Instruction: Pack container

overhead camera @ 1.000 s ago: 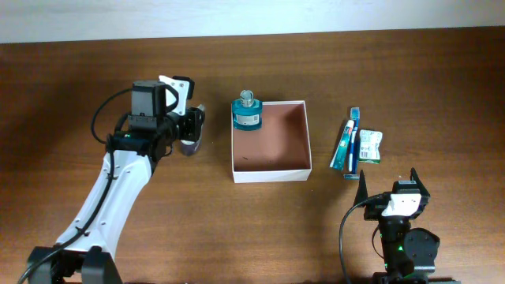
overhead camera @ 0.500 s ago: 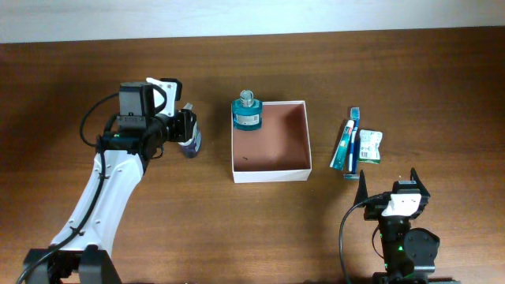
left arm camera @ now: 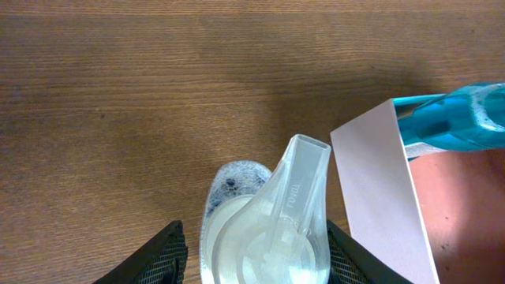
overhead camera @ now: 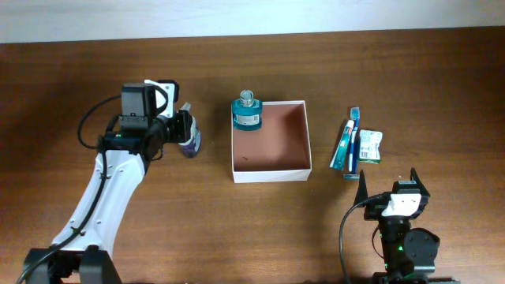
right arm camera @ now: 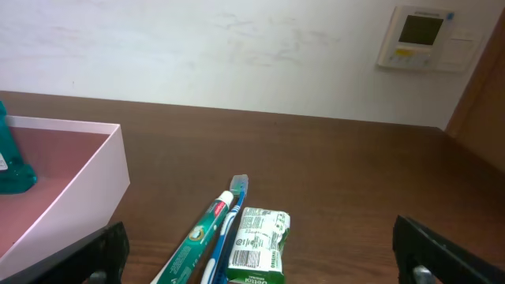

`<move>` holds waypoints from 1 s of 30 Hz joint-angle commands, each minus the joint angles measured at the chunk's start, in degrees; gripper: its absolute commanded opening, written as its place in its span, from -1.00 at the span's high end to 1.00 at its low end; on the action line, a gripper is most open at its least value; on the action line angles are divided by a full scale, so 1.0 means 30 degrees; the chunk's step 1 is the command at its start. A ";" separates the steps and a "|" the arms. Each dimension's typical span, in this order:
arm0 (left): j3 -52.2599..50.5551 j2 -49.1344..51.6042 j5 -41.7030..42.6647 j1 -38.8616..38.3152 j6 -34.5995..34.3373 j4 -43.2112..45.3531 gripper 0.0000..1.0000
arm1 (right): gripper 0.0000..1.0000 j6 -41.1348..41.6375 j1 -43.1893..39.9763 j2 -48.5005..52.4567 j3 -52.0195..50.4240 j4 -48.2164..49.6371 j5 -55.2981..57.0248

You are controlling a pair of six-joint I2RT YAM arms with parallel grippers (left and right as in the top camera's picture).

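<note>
- The container [overhead camera: 272, 174] sits flat near the middle of the tabletop [overhead camera: 426, 71], somewhat closer to the far edge, with its open top facing straight up.
- It is square, so no side is the longer one, and its walls run parallel to the tabletop edges.
- Its walls are thin, white and matte like card, and the floor inside is reddish-brown and smooth.
- A teal bottle [overhead camera: 246, 112] with a small round cap stands in the container's far-left corner.
- The left gripper [overhead camera: 183, 130] hangs just left of the container, and its black mesh-textured fingers [left arm camera: 172, 254] are spread to either side of a translucent plastic spray bottle [left arm camera: 272, 229].
- In the left wrist view a thin gap shows between one finger and that bottle, so the fingers are not clamped on it.
- The right gripper [overhead camera: 389, 180] waits near the near-right corner with its fingers parted wide and nothing between them.
- Toward the right edge lie a teal-and-white toothpaste tube [overhead camera: 345, 146], a blue toothbrush [overhead camera: 354, 136] and a small green-and-white packet [overhead camera: 368, 146], side by side and pointing roughly from near edge to far edge.
- The tabletop is dark brown wood with fine lengthwise grain.
- Beyond the far edge rises a white wall [right arm camera: 197, 47] carrying a pale control panel [right arm camera: 422, 35] with a small display.
</note>
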 commanded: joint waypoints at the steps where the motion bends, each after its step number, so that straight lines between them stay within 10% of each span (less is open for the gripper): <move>1: 0.0051 -0.0015 -0.1158 -0.0816 -0.0321 0.0481 -0.06 | -0.97 -0.0066 -0.0109 -0.0146 -0.0087 -0.0109 -0.0036; 30: 0.0051 0.0102 -0.4787 -0.2200 0.0131 0.1501 -0.05 | -0.97 -0.0058 -0.0109 -0.0146 -0.0087 -0.0109 -0.0036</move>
